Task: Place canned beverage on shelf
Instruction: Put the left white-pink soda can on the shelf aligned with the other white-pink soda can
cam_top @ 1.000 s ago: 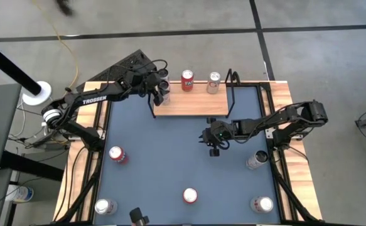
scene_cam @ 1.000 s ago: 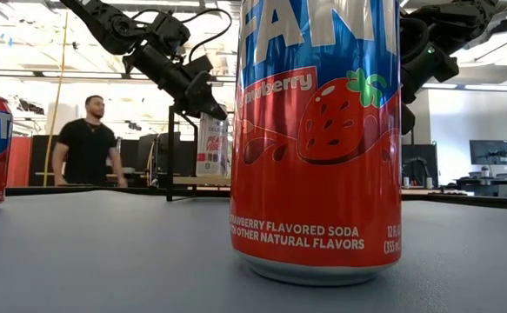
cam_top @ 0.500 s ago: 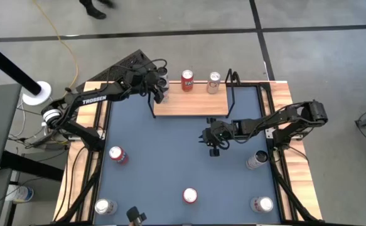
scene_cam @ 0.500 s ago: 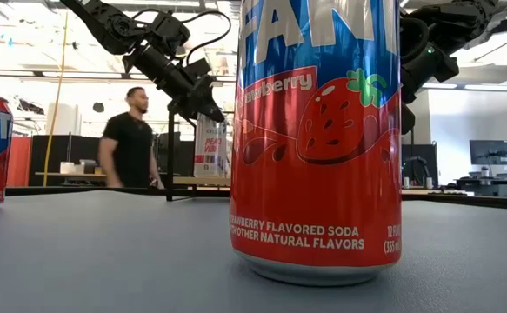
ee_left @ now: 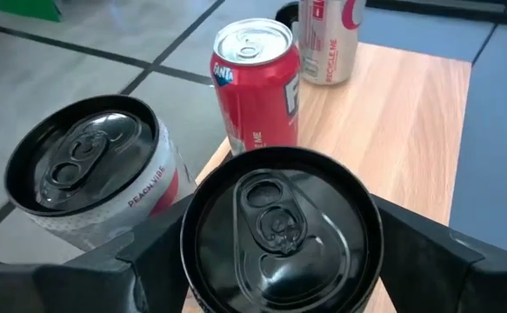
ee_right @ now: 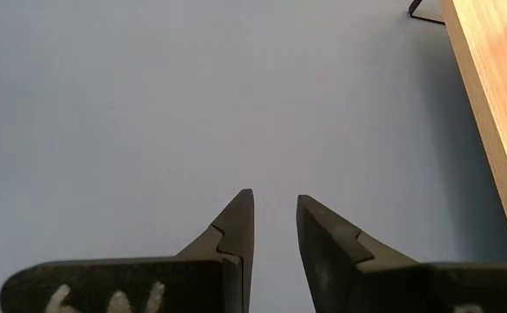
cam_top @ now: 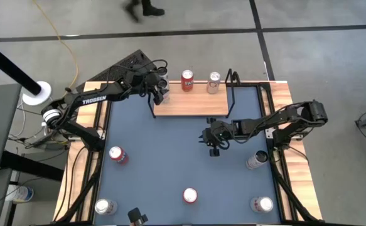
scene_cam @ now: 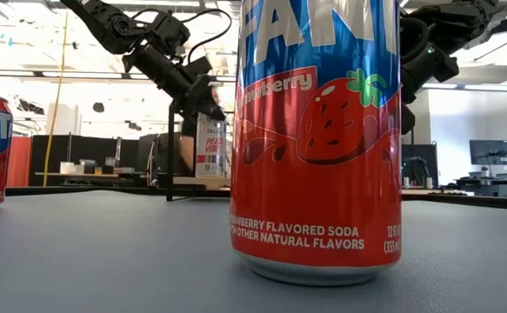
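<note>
The shelf (cam_top: 192, 105), a light-wood board on a black wire frame, stands at the table's far edge. On it are a red can (ee_left: 255, 87) and a white-and-red can (ee_left: 327, 39). A black-topped can (ee_left: 279, 230) stands upright at the shelf's left end. My left gripper (cam_top: 160, 94) is open, one finger close on each side of this can; I cannot tell whether they touch it. Beside it stands a white can (ee_left: 92, 169), its base hidden. My right gripper (cam_top: 214, 149) hovers over mid-table, narrowly open with nothing between its fingers (ee_right: 236, 230).
Several cans stand on the blue table top: a red one (cam_top: 117, 154) at the left, a red one (cam_top: 189, 196) close to the low camera, and silver ones (cam_top: 256, 160) at the right and in the near corners. A person walks on the floor beyond the table.
Both arms have kept still. The person beyond the table's far edge has walked toward the right and now shows behind the shelf's post in the low view.
</note>
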Available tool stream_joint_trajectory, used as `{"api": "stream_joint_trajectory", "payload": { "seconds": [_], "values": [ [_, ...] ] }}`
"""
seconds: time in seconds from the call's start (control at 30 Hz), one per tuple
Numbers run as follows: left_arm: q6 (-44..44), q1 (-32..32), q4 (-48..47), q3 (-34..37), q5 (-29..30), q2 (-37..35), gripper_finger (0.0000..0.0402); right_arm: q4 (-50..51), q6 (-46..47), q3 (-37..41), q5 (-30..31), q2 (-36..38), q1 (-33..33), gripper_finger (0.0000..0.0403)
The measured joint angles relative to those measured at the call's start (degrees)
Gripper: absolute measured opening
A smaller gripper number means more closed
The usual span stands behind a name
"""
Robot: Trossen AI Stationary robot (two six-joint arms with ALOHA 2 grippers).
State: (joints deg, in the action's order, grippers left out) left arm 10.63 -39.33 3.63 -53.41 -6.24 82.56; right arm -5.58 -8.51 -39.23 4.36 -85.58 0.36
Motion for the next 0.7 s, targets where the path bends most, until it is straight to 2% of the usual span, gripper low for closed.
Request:
{"api": "stream_joint_trajectory", "payload": {
  "seconds": [0.53, 0.7],
  "values": [
    [4.77, 0.0, -1.78, 0.0, -2.5, 0.0, 0.0293, 0.0, -0.07, 0.01, 0.0, -0.02, -0.02, 0.0097],
    [5.35, 0.0, -2.64, -0.02, -2.51, -0.02, 0.0265, -0.01, -0.07, 0.01, 0.0, -0.02, -0.02, 0.0097]
  ]
}}
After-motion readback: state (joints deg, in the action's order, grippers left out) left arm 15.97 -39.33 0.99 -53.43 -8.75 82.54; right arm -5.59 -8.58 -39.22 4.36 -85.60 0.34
